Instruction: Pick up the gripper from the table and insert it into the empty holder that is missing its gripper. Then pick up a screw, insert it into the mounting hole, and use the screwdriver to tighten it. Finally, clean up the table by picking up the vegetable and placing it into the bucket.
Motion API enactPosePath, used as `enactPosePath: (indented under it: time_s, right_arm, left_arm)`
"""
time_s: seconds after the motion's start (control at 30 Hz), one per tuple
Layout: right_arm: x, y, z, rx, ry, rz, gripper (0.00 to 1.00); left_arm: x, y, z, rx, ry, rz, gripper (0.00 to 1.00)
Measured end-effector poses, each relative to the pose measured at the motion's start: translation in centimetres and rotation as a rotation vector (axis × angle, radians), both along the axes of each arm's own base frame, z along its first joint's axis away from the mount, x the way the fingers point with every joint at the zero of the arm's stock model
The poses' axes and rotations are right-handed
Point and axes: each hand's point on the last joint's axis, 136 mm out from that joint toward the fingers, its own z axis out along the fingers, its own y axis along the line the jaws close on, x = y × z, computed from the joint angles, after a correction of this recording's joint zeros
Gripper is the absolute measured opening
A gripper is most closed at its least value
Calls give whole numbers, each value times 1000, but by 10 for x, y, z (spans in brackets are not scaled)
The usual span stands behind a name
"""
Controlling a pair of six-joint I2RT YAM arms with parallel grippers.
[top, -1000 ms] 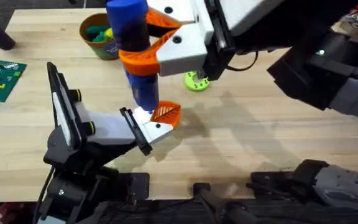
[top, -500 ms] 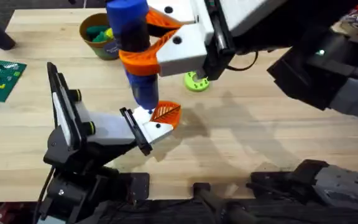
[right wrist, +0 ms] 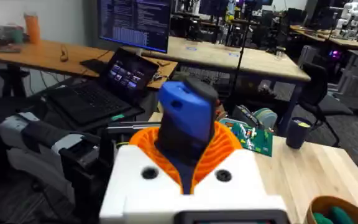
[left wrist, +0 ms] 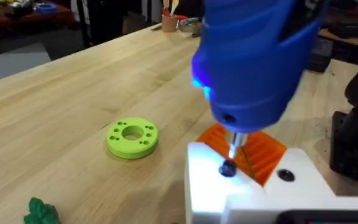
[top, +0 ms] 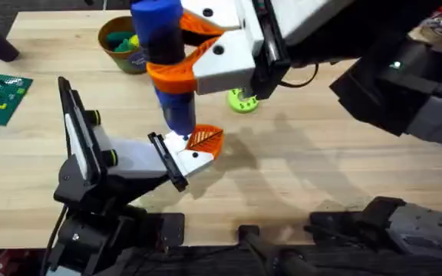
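My right hand [top: 186, 55] is clamped around the screwdriver [top: 163, 61], its orange ribbed pads [top: 198, 54] closed on the blue barrel. I judge the tool rigid and fairly light, with smooth plastic that could twist in a loose grip, so this hold high on the barrel, where the ribs can bite, seems right for keeping it upright and pressing down. It is a long blue cylinder standing nearly vertical over the desk [top: 321, 161], and in the left wrist view a thin metal tip [left wrist: 235, 144] runs down to a small dark screw [left wrist: 228, 168].

That screw sits in the white block of the gripper [top: 202, 142], a small orange ribbed wedge mounted at the far end of the block from the flat black end plate of the holder [top: 121, 165]. I take the wedge for stiff printed plastic, with the screw the delicate part: a tilted tip could slip out of the head.

My left hand's fingers are shut.

The bucket [top: 123, 44], with its tan rim, stands at the far left of the desk with green and yellow pieces inside. A lime-green disc [top: 242, 100] lies beyond the gripper.
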Motion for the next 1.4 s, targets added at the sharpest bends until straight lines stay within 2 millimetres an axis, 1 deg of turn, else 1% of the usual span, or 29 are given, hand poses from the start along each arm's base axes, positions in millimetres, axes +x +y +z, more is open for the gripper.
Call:
enactPosePath:
  time_s: [0.27,0.73,0.9,1.4]
  right_arm:
    - [1,1,-6,-25,29,0,59]
    - [0,1,-3,-12,9,0,59]
    - [-2,1,0,3,-9,4,59]
    - [1,3,-6,-16,13,4,59]
  left_arm:
    - [0,0,0,0,0,0,8]
    - [0,0,0,0,0,0,8]
    - [0,0,0,0,0,0,8]
    - [0,0,0,0,0,0,8]
